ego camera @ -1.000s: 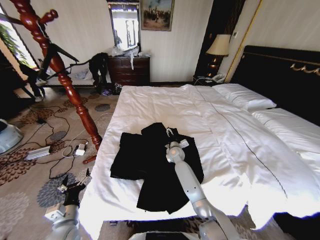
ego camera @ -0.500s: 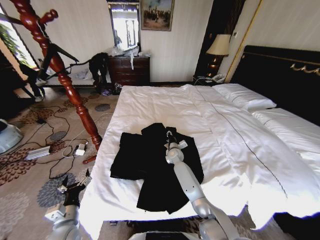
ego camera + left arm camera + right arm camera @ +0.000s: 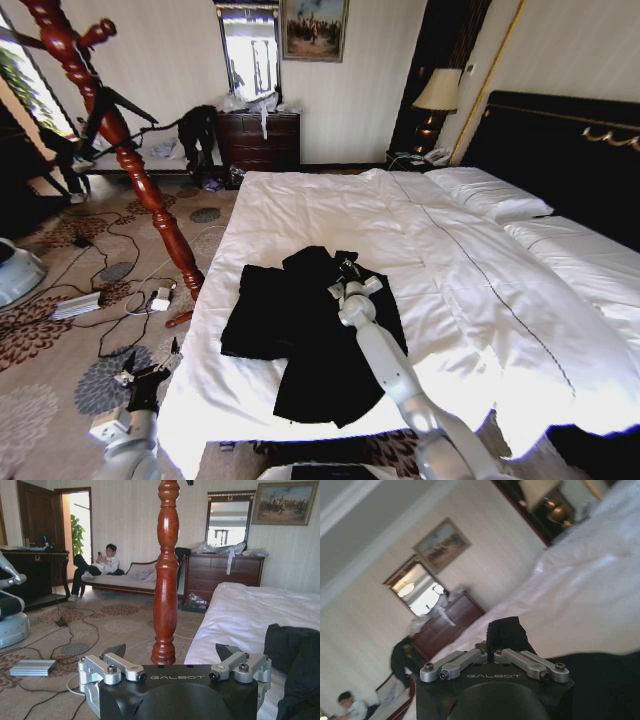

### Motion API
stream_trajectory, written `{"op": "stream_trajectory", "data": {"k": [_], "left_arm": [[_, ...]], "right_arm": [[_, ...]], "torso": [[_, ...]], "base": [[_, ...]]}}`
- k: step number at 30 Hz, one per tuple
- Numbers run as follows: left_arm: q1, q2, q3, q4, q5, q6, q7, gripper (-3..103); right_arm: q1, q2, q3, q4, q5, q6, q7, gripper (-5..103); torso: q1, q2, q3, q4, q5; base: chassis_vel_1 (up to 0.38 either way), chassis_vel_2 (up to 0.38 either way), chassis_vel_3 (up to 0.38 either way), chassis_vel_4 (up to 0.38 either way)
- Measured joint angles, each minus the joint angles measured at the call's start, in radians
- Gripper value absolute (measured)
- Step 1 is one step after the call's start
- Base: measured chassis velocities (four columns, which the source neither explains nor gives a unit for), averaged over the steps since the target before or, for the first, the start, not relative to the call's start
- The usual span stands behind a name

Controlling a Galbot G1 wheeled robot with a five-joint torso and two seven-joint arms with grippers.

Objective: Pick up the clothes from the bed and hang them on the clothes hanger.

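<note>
The black coat (image 3: 300, 335) lies spread on the white duvet of the bed (image 3: 330, 205), near the foot end and toward the side closest to the coat stand. The right arm reaches out over the coat, and the right hand (image 3: 350, 275) sits at the coat's far edge, by the collar and a small white tag. In the right wrist view the right hand (image 3: 495, 652) has its fingers drawn together on a raised fold of the coat's black cloth (image 3: 506, 631), which stands up just past the fingertips while the rest of the coat lies dark below and beside the hand.

The left hand (image 3: 150, 370) is held level beside the bed over the patterned carpet, well apart from the coat. In the left wrist view the left hand (image 3: 172, 652) is spread wide with nothing between its fingers; the reddish-brown coat stand (image 3: 166, 575) rises straight ahead of it, and the coat's edge (image 3: 292, 647) shows on the bed off to one side. The stand (image 3: 120, 140) leans across the head view's left, its base near the bed's corner.
</note>
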Motion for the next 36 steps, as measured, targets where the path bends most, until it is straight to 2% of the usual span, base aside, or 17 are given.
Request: {"op": "stream_trajectory", "data": {"k": [3, 4, 6, 8, 9, 11, 12, 14, 15, 19, 20, 21, 22, 24, 28, 36], "left_arm": [[-0.013, 0.031, -0.008, -0.014, -0.034, 0.000, -0.002, 100], [-0.013, 0.031, -0.008, -0.014, -0.034, 0.000, -0.002, 100], [-0.027, 0.058, -0.009, -0.027, -0.074, 0.000, -0.001, 100], [-0.050, 0.096, -0.003, -0.053, -0.150, 0.000, 0.012, 100], [-0.050, 0.096, -0.003, -0.053, -0.150, 0.000, 0.012, 100], [-0.090, 0.149, 0.008, -0.086, -0.280, 0.020, 0.026, 100], [-0.090, 0.149, 0.008, -0.086, -0.280, 0.020, 0.026, 100], [-0.136, 0.194, 0.024, -0.110, -0.435, 0.054, 0.035, 100], [-0.136, 0.194, 0.024, -0.110, -0.435, 0.054, 0.035, 100], [-0.200, 0.236, 0.063, -0.117, -0.673, 0.122, 0.030, 100], [-0.200, 0.236, 0.063, -0.117, -0.673, 0.122, 0.030, 100], [-0.219, 0.243, 0.077, -0.116, -0.727, 0.141, 0.023, 100], [-0.262, 0.255, 0.110, -0.103, -0.816, 0.175, 0.012, 100], [-0.341, 0.262, 0.184, -0.048, -0.872, 0.208, 0.005, 100], [-0.448, 0.243, 0.282, 0.052, -0.926, 0.250, -0.015, 100], [-0.595, 0.176, 0.405, 0.204, -0.932, 0.277, -0.005, 100]], "right_arm": [[-0.001, -0.146, -0.038, 0.151, 0.030, -0.014, 0.009, 1], [-0.001, -0.146, -0.038, 0.151, 0.030, -0.014, 0.009, 1], [0.019, -0.284, -0.052, 0.272, 0.087, -0.026, 0.008, 1], [0.046, -0.376, -0.052, 0.372, 0.149, -0.037, -0.012, 1], [0.046, -0.376, -0.052, 0.372, 0.149, -0.037, -0.012, 1], [0.083, -0.468, -0.030, 0.469, 0.234, -0.061, -0.049, 1], [0.083, -0.468, -0.030, 0.469, 0.234, -0.061, -0.049, 1], [0.117, -0.538, -0.010, 0.533, 0.283, -0.073, -0.071, 1], [0.117, -0.538, -0.010, 0.533, 0.283, -0.073, -0.071, 1], [0.139, -0.596, 0.000, 0.601, 0.317, -0.086, -0.082, 1], [0.139, -0.596, 0.000, 0.601, 0.317, -0.086, -0.082, 1], [0.140, -0.606, 0.000, 0.620, 0.322, -0.090, -0.082, 1], [0.140, -0.619, -0.002, 0.653, 0.327, -0.097, -0.082, 1], [0.138, -0.625, -0.013, 0.688, 0.328, -0.106, -0.082, 1], [0.139, -0.619, -0.041, 0.702, 0.325, -0.111, -0.080, 1], [0.180, -0.614, -0.082, 0.694, 0.324, -0.109, -0.082, 1]], "torso": [[0.000, 0.000, 0.000, 0.0000, 0.0002], [0.000, 0.000, 0.000, 0.0000, 0.0002], [0.000, 0.000, 0.000, -0.0011, -0.0004], [0.000, 0.000, 0.000, -0.0007, -0.0002], [0.000, 0.000, 0.000, -0.0007, -0.0002], [0.000, 0.000, 0.000, -0.0001, -0.0005], [0.000, 0.000, 0.000, -0.0001, -0.0005], [0.000, 0.000, 0.000, -0.0005, -0.0001], [0.000, 0.000, 0.000, -0.0005, -0.0001], [0.000, 0.000, 0.000, -0.0003, -0.0003], [0.000, 0.000, 0.000, -0.0003, -0.0003], [0.000, 0.000, 0.000, 0.0000, -0.0003], [0.000, 0.000, 0.000, -0.0001, -0.0002], [0.000, 0.000, 0.000, -0.0005, -0.0003], [0.000, 0.000, 0.000, -0.0002, -0.0003], [0.000, 0.000, 0.000, -0.0001, -0.0003]], "base": [[0.000, 0.000, 0.000, 0.000], [0.000, 0.000, 0.000, 0.000], [0.000, 0.000, 0.000, 0.000], [0.000, 0.000, 0.000, 0.000], [0.000, 0.000, 0.000, 0.000], [0.000, 0.000, 0.000, 0.000], [0.000, 0.000, 0.000, 0.000], [0.000, 0.000, 0.000, 0.000], [0.000, 0.000, 0.000, 0.000], [0.000, 0.000, 0.000, 0.000], [0.000, 0.000, 0.000, 0.000], [0.000, 0.000, 0.000, 0.000], [0.000, 0.000, 0.000, 0.000], [0.000, 0.000, 0.000, 0.000], [0.000, 0.000, 0.000, 0.000], [0.000, 0.000, 0.000, 0.000]]}}
